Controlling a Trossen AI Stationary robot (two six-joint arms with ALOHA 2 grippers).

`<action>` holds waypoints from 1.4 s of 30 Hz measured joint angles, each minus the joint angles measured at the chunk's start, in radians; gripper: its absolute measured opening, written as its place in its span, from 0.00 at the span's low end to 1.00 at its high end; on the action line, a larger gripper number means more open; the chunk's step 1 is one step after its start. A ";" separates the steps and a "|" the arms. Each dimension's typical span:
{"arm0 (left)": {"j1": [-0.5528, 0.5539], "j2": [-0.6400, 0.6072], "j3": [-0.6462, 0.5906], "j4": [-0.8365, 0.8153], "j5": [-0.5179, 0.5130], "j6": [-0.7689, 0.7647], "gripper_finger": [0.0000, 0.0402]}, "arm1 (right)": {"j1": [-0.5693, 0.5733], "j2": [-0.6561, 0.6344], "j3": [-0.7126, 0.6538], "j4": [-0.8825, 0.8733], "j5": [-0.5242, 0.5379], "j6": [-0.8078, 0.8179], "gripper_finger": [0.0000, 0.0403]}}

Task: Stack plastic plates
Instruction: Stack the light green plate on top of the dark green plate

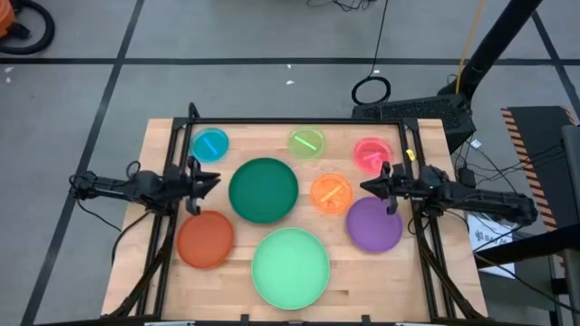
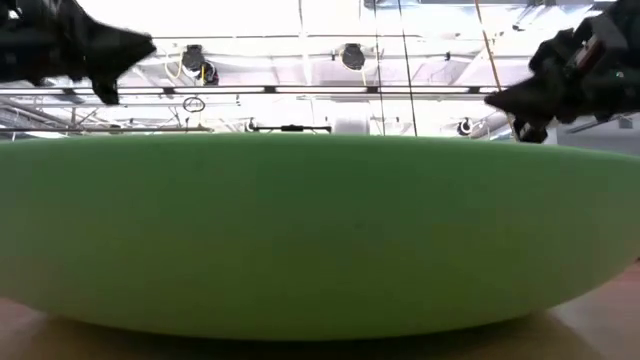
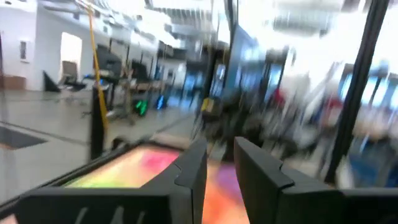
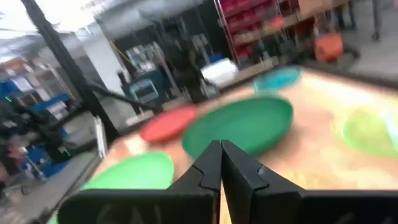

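Eight plastic plates lie apart, flat on the wooden table (image 1: 163,145). Small blue (image 1: 210,145), lime (image 1: 307,143) and pink (image 1: 372,154) plates sit along the far side. A small orange plate (image 1: 331,192) sits between the large dark green plate (image 1: 263,189) and the purple plate (image 1: 374,224). The brown-orange plate (image 1: 205,239) is at the near left and the large mint plate (image 1: 290,267) at the near middle. My left gripper (image 1: 216,179) hovers left of the dark green plate with its fingers slightly apart (image 3: 221,165). My right gripper (image 1: 365,187) hovers shut (image 4: 221,155) by the orange and purple plates.
A black metal frame (image 1: 299,121) runs along the table's far edge and down both sides under the arms. The mint plate (image 2: 320,230) fills the low view. Cables and a black stand lie on the floor beyond the far right corner.
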State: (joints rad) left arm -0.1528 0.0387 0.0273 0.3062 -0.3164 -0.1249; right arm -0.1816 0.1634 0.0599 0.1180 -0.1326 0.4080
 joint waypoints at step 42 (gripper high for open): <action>0.001 0.334 0.234 0.109 -0.034 0.145 0.22 | 0.265 1.219 0.809 -0.108 0.133 -0.267 0.00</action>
State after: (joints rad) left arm -0.1516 0.3726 0.2609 0.4153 -0.3506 0.0197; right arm 0.0831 1.3823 0.8687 0.0097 0.0006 0.1408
